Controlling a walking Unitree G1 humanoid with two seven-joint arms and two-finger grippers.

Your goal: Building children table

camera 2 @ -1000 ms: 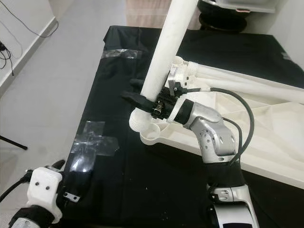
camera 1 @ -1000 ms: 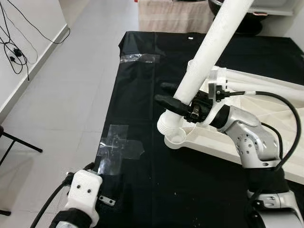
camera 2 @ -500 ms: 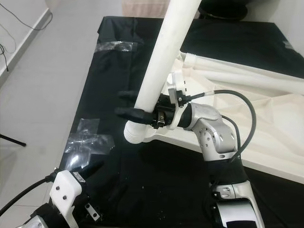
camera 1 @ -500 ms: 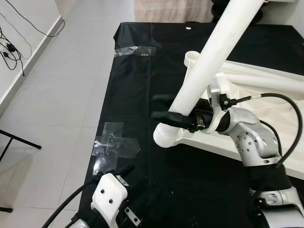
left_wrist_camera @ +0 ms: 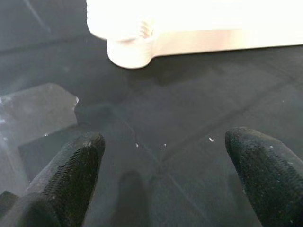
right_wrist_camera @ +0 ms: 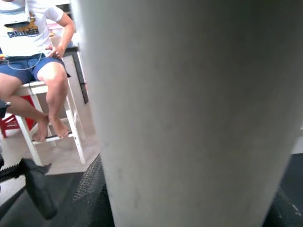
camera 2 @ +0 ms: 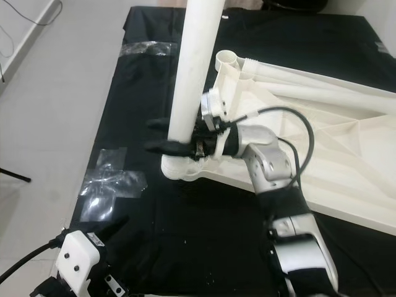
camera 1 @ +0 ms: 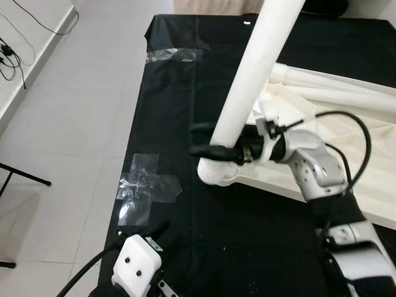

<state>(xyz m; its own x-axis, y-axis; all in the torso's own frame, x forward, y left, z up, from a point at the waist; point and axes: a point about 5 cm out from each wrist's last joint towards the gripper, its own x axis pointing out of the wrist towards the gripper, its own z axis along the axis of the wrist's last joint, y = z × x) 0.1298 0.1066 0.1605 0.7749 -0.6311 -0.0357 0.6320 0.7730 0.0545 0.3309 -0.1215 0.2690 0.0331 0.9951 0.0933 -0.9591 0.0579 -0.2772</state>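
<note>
A long white table leg (camera 1: 247, 80) stands steeply tilted, and my right gripper (camera 1: 197, 139) is shut on it near its lower end. That end meets the near corner socket (camera 1: 213, 173) of the white tabletop (camera 1: 371, 179), which lies upside down on the black cloth. The right wrist view looks close up at the leg (right_wrist_camera: 189, 109). My left gripper (left_wrist_camera: 165, 175) hovers open over the cloth with nothing between its fingers, a short way in front of the same corner socket (left_wrist_camera: 130, 49). Its white wrist (camera 1: 136, 266) sits at the near edge of the cloth.
More white legs (camera 1: 334, 96) lie along the tabletop's far side, by another corner socket (camera 2: 226, 60). Clear tape patches (camera 1: 148, 189) mark the black cloth (camera 1: 167, 111). Grey floor (camera 1: 68, 124) lies to the left. A person (right_wrist_camera: 33, 61) sits on a white stool.
The leg has swung more upright and its lower end has settled onto the tabletop's corner socket. The camera has shifted. My left gripper has moved to the right over the cloth.
</note>
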